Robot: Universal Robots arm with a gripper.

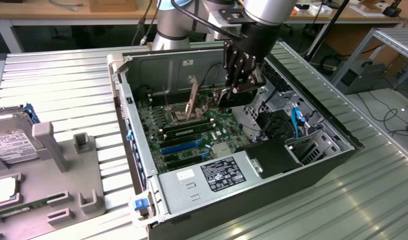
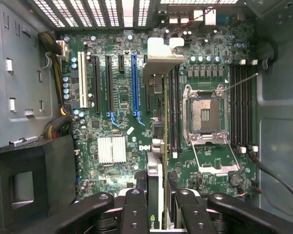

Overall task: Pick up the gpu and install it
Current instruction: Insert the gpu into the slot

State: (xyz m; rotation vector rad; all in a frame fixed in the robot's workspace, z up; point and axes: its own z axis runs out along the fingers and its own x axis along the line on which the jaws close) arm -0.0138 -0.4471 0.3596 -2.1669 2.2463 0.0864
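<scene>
1. Item: gripper [image 1: 239, 90]. Loc: upper centre of the exterior view, reaching down into the open PC case [image 1: 133, 165]. Claw clamped narrow on the gpu, one finger [image 2: 136, 212] on each face.
2. Item: gpu [image 1: 234, 99]. Held edge-on, clear of the motherboard [image 1: 190, 131], not seated. In the wrist view the card [image 2: 155, 175] runs out from btwn the fingers, and its silver bracket [image 2: 161, 56] leads toward the vented rear wall.
3. Item: blue slot [image 2: 134, 83]. Lies just beside the card's edge line and roughly parallel to it. The card hangs btwn this slot and the memory slots [image 2: 175, 112]. I can't tell whether a slot lies directly under the card.
4. Step in hand, my read: lining the card up over its slot.
5. How I do it well: shift sideways only, w/ no yaw. I hold the card edge parallel to the slot and upright, w/ the bracket end square to the rear wall.
6. Hazard: CPU socket [image 2: 205, 114] is open w/ its lever raised, near the card. I stay off that side.
</scene>
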